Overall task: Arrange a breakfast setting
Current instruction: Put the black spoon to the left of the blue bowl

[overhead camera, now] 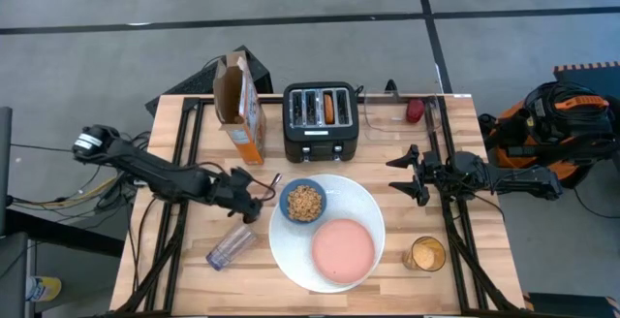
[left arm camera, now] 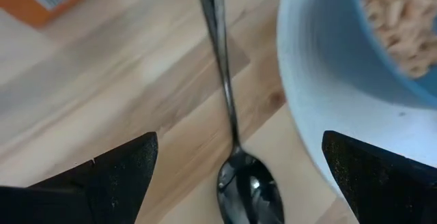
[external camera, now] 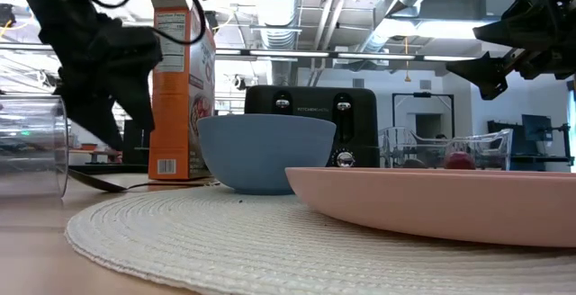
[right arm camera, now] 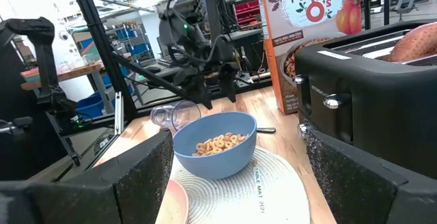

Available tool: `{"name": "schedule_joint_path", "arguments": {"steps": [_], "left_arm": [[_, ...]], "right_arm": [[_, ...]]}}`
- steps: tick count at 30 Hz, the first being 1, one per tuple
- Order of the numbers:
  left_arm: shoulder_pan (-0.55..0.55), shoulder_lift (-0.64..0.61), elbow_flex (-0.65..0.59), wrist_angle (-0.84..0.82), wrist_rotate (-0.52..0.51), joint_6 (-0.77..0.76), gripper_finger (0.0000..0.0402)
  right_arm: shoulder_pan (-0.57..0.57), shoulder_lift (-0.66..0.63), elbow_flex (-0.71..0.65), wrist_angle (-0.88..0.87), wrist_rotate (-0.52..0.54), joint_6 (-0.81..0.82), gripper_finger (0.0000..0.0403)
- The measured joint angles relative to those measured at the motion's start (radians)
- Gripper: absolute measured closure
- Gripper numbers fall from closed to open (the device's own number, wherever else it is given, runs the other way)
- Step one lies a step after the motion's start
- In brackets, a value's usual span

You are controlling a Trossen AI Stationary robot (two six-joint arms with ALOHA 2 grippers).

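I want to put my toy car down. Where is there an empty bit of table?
Bare wood lies between the amber glass and the table's right edge, and left of the toppled tumbler. The middle is crowded: white placemat with blue bowl and pink plate, and the left tool open over the spoon.
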Motion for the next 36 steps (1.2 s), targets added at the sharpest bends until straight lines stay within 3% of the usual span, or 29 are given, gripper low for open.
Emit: {"name": "schedule_joint_path", "arguments": {"steps": [9,15,24,31,36], "left_arm": [[0.021,0.099,0.0,0.059,0.058,0.021,0.0002],[0.023,0.104,0.0,0.056,0.04,0.037,0.0004],[0.023,0.104,0.0,0.059,0.033,0.041,0.0042],[0.023,0.157,0.001,0.104,0.11,-0.003,0.0047],[0.039,0.186,0.0,0.124,0.098,0.015,0.0047]], "right_arm": [[0.0,0.0,0.0,0.0,0.0,0.0,0.0047],[0.0,0.0,0.0,0.0,0.0,0.0,0.0047],[0.0,0.0,0.0,0.0,0.0,0.0,0.0047],[0.0,0.0,0.0,0.0,0.0,0.0,0.0047],[0.0,0.0,0.0,0.0,0.0,0.0,0.0047]]}}
